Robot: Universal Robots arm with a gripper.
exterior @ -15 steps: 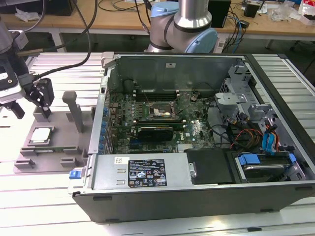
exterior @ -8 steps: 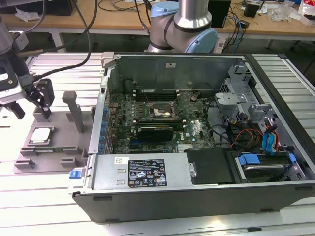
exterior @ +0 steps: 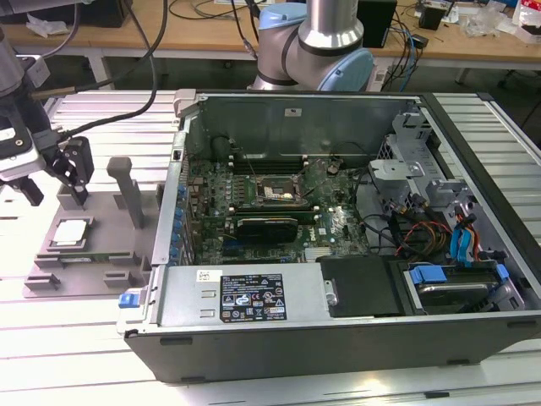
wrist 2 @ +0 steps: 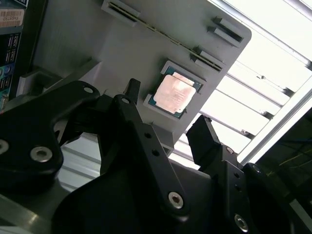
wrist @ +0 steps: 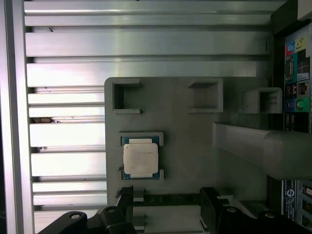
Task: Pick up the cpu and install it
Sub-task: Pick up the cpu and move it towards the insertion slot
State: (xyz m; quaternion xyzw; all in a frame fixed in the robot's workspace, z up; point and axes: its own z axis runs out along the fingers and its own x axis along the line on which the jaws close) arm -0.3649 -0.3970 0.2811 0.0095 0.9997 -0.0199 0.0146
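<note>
the exterior view's top edge cuts off the arm (exterior: 334,25); its left edge cuts the gripper (exterior: 55,188); in the second wrist view the gripper's dark body covers much of the grey tray (wrist 2: 78,44); in the first wrist view the computer case (wrist: 297,63) runs off the picture

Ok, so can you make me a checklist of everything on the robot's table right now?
Surface: slatted metal table, holding a grey tray and an open computer case.
Job's things: chip lies flat in its tray pocket; socket sits on the board inside the case.
Other things: memory stick in the tray's slots; upright grey piece on the tray.
Grippers: gripper open, above the tray near the chip, holding nothing.
Cables: black cables run toward the gripper; coloured wires inside the case.
Surroundings: wooden bench behind.
</note>
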